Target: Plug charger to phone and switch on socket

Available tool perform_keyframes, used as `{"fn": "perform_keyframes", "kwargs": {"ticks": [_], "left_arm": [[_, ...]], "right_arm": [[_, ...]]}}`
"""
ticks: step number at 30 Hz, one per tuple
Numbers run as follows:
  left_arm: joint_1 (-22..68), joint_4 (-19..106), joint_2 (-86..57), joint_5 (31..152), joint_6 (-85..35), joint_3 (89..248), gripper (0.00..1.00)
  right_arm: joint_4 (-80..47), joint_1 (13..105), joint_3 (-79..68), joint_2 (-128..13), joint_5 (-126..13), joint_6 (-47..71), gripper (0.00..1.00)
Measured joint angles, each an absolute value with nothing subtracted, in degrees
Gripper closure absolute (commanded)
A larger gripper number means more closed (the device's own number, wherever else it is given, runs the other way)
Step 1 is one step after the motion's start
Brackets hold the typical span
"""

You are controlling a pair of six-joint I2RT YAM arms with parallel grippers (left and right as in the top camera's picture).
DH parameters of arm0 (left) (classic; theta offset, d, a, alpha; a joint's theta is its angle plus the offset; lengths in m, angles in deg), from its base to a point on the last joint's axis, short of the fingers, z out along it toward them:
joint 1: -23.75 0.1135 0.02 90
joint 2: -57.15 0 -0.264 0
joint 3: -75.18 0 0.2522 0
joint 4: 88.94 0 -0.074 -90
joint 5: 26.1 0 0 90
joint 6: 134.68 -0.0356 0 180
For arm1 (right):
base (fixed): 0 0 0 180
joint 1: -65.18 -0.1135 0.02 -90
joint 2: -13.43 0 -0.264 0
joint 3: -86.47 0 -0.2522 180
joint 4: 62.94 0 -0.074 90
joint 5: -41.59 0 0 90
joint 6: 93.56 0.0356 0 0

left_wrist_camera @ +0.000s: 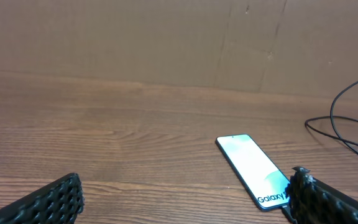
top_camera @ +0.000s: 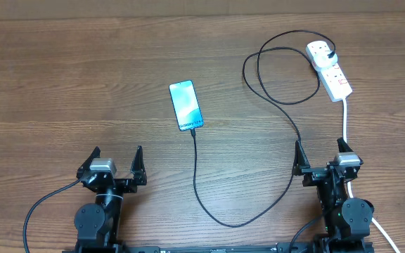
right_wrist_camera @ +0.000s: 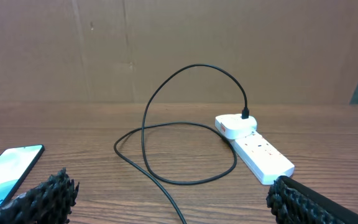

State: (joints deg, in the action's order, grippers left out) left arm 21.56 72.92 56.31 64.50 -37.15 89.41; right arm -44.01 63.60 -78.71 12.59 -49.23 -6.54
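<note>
The phone (top_camera: 185, 105) lies flat mid-table, its light blue screen up, and shows too in the left wrist view (left_wrist_camera: 250, 165) and right wrist view (right_wrist_camera: 8, 168). The charger's thin black cable (top_camera: 195, 169) meets the phone's near end, sweeps down and right, then loops up to the socket (top_camera: 332, 74), a white power strip at the far right. In the right wrist view the cable (right_wrist_camera: 197, 65) arcs into a white adapter (right_wrist_camera: 235, 124) sitting on the strip (right_wrist_camera: 260, 152). My left gripper (top_camera: 117, 151) (left_wrist_camera: 182, 193) and right gripper (top_camera: 319, 145) (right_wrist_camera: 169, 193) stand open and empty near the front edge.
The strip's thick white cord (top_camera: 345, 116) runs down the table past the right arm. A brown cardboard wall (right_wrist_camera: 179, 43) stands behind the table. The black cable's loop (top_camera: 238, 223) lies beside the strip at the back right.
</note>
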Motion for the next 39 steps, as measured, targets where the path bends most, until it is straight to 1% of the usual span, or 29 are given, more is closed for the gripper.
{"fn": "perform_keyframes", "kwargs": {"ticks": [12,39], "left_arm": [[21.6,72.9,56.3,64.5,-39.1,89.4,0.00],[21.6,72.9,56.3,64.5,-39.1,89.4,0.00]], "right_arm": [[-44.0,63.6,-78.7,12.6,-49.2,-6.6,0.00],[-44.0,63.6,-78.7,12.6,-49.2,-6.5,0.00]]}}
